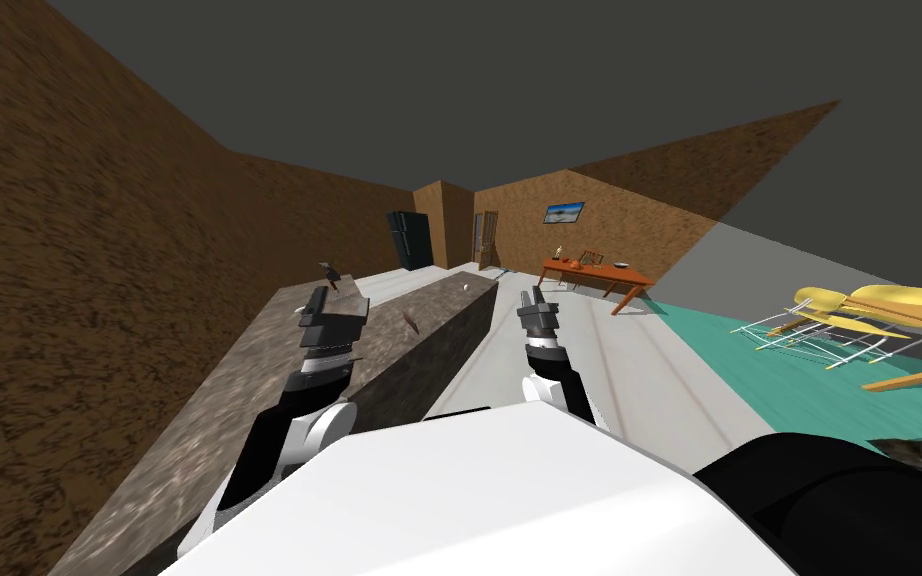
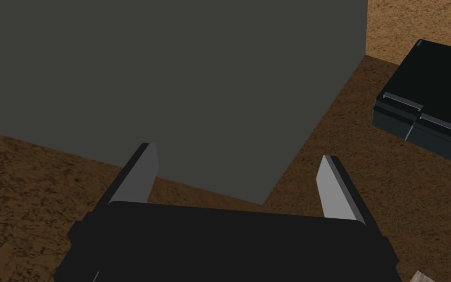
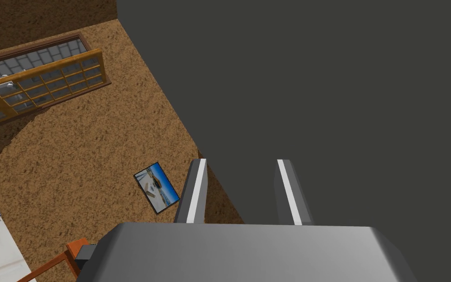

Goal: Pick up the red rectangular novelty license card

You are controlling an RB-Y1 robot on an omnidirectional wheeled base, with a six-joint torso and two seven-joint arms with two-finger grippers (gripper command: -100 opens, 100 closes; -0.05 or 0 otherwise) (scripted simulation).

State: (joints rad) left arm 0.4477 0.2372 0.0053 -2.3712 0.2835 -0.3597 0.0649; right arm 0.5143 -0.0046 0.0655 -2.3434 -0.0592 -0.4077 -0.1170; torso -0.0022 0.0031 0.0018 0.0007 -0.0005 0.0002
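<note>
A small reddish card [image 1: 410, 320] lies tilted on the mottled stone counter [image 1: 239, 410], near its right edge and about halfway along. My left gripper [image 1: 337, 302] hovers over the counter, to the left of the card and a little short of it. In the left wrist view its fingers [image 2: 141, 171] stand wide apart around nothing, so the left gripper [image 2: 237, 152] is open and aimed above the counter. My right gripper [image 1: 537, 296] hangs over the pale floor right of the counter. The right wrist view shows the right gripper [image 3: 241, 161] open with a narrower gap between its fingers and nothing held.
The counter runs along the brown wall on my left. A small dark object [image 1: 329, 270] and a small white thing [image 1: 465, 286] sit at its far end. A black fridge [image 1: 411, 240] stands beyond, with an orange table [image 1: 594, 272] far ahead and yellow chairs [image 1: 849, 310] to the right.
</note>
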